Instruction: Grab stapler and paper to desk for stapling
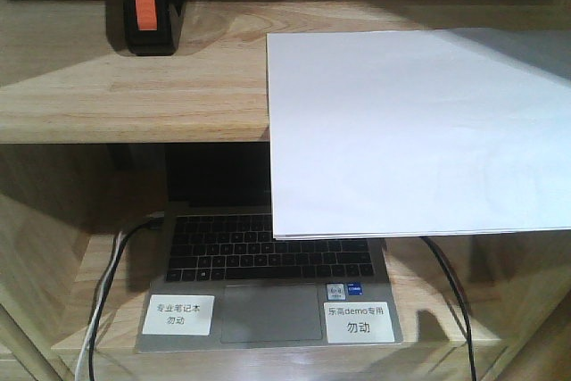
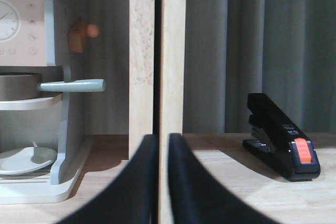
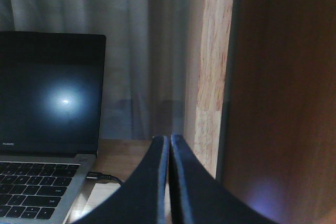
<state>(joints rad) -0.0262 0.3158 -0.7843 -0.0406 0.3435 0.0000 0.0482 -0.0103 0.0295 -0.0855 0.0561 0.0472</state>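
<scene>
The black stapler (image 1: 147, 6) with an orange patch stands at the back left of the upper shelf. In the left wrist view it (image 2: 283, 140) lies to the right of my left gripper (image 2: 161, 137), well apart from it. The left fingers are almost together with only a narrow slit and hold nothing. The white paper (image 1: 410, 131) juts out from the upper shelf over the laptop. My right gripper (image 3: 169, 139) is shut at the lower shelf's level, right of the laptop. No gripper shows in the front view. The desk is out of view.
An open laptop (image 1: 268, 265) with two white labels (image 1: 179, 314) and cables (image 1: 107, 283) fills the lower shelf. Upright wooden boards (image 2: 142, 51) stand straight ahead of the left gripper, with a toy coffee machine (image 2: 31, 103) beyond. A shelf side board (image 3: 210, 77) is close on the right gripper's right.
</scene>
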